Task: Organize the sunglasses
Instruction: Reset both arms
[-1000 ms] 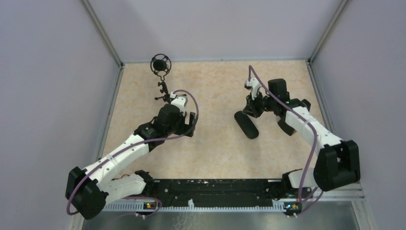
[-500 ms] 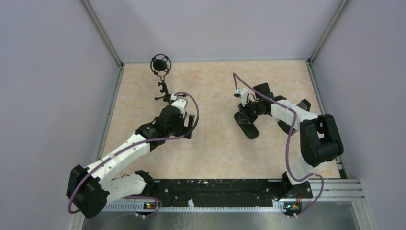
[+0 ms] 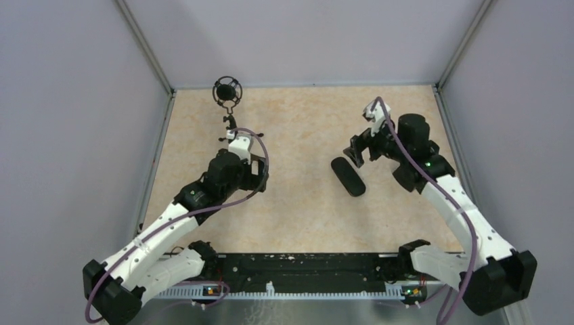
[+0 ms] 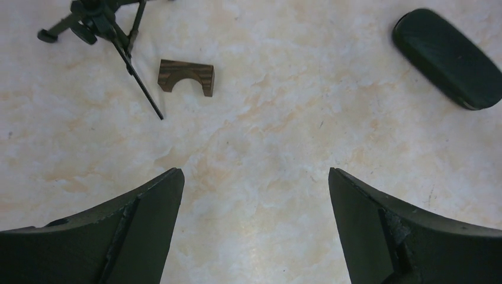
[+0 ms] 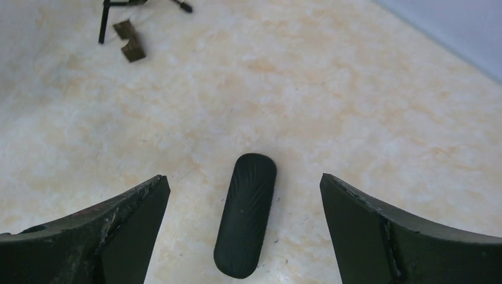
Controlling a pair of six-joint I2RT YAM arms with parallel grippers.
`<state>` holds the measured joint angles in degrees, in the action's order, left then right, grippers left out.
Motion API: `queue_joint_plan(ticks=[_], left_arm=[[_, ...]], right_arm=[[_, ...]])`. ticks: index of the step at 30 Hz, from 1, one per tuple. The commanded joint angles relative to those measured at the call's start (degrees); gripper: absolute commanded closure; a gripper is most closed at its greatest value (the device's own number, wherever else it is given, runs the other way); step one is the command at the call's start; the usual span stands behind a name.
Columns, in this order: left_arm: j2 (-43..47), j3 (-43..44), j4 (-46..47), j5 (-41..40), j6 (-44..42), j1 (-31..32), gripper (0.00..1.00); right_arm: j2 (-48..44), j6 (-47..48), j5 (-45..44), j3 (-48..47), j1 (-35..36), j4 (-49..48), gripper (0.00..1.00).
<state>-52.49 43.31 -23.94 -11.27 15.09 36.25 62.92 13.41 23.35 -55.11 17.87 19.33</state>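
Observation:
The sunglasses are out of view in every frame. A black oblong case [image 3: 348, 177] lies shut and flat on the table, right of centre; it also shows in the left wrist view as the case [image 4: 447, 58]. My right gripper [image 3: 357, 152] hovers open just beyond the case's far end. In the right wrist view the case [image 5: 245, 215] lies below and between the wide-apart jaws of that gripper [image 5: 243, 177], touching neither finger. My left gripper [image 4: 254, 177] is open over bare table at centre left, nothing between its fingers.
A small black tripod stand [image 3: 230, 128] with a round black head [image 3: 227, 91] stands at the far left of the table. A small brown arched wooden block [image 4: 185, 76] lies beside the tripod's legs. Purple walls close in the table on three sides.
My right gripper has gone from shut at the case to wide open and has pulled up and back to the right. The left arm has shifted slightly left.

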Motion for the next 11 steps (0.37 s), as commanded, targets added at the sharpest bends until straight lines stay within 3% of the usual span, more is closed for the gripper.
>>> queue_joint_plan(ticks=[1,6,11], left_arm=[[5.0,0.7,4.0,-1.8,0.3,-0.4,0.01],[4.3,5.5,0.9,-7.6,-1.9,-0.4,0.01],[4.5,-0.9,5.4,-6.1,-3.6,-0.4,0.01]], right_arm=[[-9.3,-6.7,-12.5,2.8,-0.6,-4.6,0.01],[-15.2,-10.0,-22.8,2.8,-1.1,-5.4,0.01],[-16.5,-10.9,-18.1,9.8,-2.5,-9.9,0.01]])
